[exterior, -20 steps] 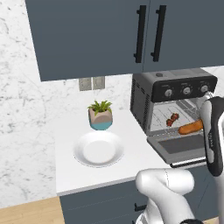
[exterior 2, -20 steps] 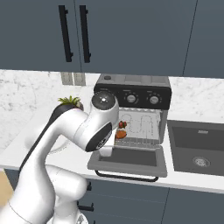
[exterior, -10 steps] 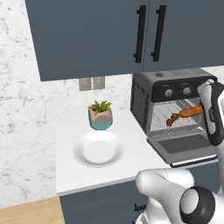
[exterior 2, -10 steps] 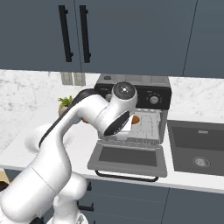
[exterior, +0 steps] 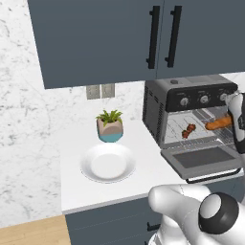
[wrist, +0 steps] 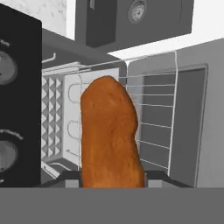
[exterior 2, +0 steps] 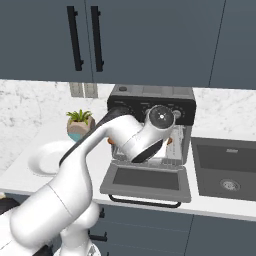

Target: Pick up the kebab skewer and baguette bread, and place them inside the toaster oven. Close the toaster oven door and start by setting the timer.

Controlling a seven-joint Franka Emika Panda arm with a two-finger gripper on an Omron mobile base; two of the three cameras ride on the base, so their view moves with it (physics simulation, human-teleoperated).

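Now the gripper (wrist: pixel 113 181) is clamping the baguette bread (wrist: pixel 110 135) lengthwise, aiming it into the toaster oven (exterior: pixel 191 112) beside the kebab skewer (exterior: pixel 188 130).

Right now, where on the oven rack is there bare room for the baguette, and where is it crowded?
The rack in the oven is bare at its right side, where the gripper holds the baguette above it. Its left-middle is taken by the skewer. Outside, the open door is bare, and so is the plate by the plant.
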